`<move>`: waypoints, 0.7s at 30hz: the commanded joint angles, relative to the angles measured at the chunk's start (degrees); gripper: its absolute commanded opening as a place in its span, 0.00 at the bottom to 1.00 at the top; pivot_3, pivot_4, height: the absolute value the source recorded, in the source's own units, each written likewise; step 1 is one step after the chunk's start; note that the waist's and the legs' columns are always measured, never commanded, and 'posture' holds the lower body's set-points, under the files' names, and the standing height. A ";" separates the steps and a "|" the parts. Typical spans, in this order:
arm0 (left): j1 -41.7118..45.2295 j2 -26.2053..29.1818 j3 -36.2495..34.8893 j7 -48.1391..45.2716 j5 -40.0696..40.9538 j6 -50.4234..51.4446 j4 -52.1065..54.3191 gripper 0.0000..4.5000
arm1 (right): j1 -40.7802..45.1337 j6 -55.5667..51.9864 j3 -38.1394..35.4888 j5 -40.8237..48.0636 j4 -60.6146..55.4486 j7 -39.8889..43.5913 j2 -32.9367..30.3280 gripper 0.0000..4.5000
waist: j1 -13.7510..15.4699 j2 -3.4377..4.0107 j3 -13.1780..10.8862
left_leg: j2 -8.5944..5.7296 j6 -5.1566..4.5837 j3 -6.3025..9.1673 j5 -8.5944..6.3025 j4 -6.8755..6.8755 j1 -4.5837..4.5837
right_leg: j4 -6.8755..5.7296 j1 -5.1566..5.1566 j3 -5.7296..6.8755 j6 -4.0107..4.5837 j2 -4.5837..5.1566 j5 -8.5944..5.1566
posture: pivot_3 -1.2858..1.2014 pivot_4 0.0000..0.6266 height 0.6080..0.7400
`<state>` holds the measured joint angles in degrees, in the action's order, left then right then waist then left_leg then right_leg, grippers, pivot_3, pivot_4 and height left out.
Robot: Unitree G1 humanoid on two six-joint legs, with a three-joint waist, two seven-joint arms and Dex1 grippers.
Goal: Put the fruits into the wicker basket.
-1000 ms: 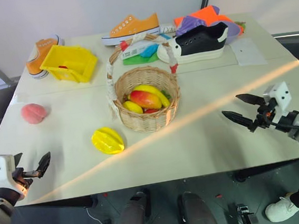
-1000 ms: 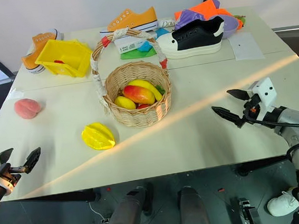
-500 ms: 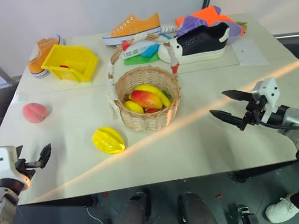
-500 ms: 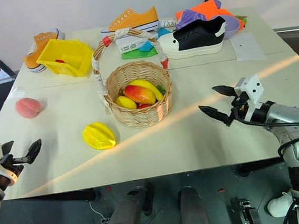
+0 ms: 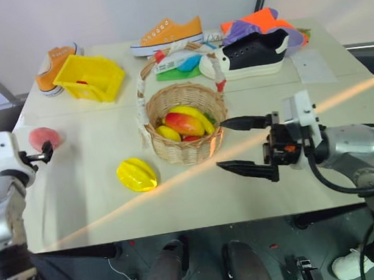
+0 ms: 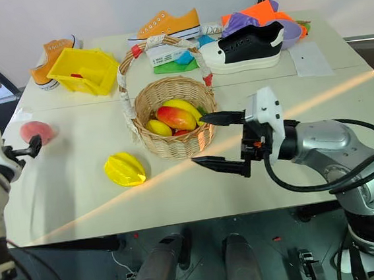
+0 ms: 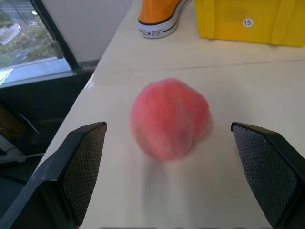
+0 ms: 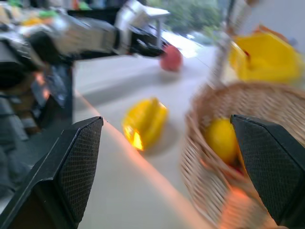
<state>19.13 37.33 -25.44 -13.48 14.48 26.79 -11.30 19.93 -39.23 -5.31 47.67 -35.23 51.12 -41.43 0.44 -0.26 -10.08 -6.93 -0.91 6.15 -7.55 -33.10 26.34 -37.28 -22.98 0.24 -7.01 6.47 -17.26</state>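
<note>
Right gripper (image 6: 221,140), fingers spread, empty, just beside the wicker basket (image 6: 177,144). Star fruit (image 6: 124,169) sits on the table, left of the basket. Farther left, peach (image 7: 170,118) ahead of the spread left gripper (image 7: 167,164) fingers, ungrasped. Both fruits remain outside.

A cream table (image 5: 278,191) carries the wicker basket (image 5: 184,124) at centre, the star fruit (image 5: 136,174) near-left, the peach (image 5: 42,138) far left, a yellow bin (image 5: 89,78) and shoes (image 5: 248,54) at the far edge.
</note>
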 commanded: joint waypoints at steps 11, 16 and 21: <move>17.77 2.15 5.91 -0.25 -6.32 -11.87 -29.51 1.00 | -4.30 1.85 1.37 0.83 -4.41 -2.24 0.77 0.99 | 0.22 -0.25 0.10 | -0.07 -0.01 0.02 0.01 -0.10 0.01 | -0.06 0.03 0.01 -0.35 0.02 0.22 | 0.52 0.24 1.00; 20.08 2.00 5.33 -1.29 -5.24 -13.84 -34.38 1.00 | -5.71 2.95 1.11 0.55 -4.98 -1.97 0.58 0.99 | 0.23 -0.28 0.11 | -0.07 -0.01 0.02 0.01 -0.13 0.00 | -0.09 0.05 0.01 -0.37 0.01 0.25 | 0.52 0.24 1.00; 20.76 2.43 5.37 -1.11 -5.37 -14.93 -36.41 0.61 | -6.74 4.27 1.23 -0.14 -4.98 -1.56 0.40 1.00 | 0.22 -0.32 0.14 | -0.07 -0.02 0.03 0.01 -0.17 0.00 | -0.10 0.09 0.01 -0.39 0.01 0.26 | 0.52 0.24 1.00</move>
<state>38.95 38.35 -19.33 -14.61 8.96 12.87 -47.48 13.32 -36.37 -3.00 47.44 -38.22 49.16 -40.57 0.65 -0.59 -9.94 -7.00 -0.93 6.18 -7.54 -33.28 26.34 -37.38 -22.89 0.25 -7.41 6.48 -16.99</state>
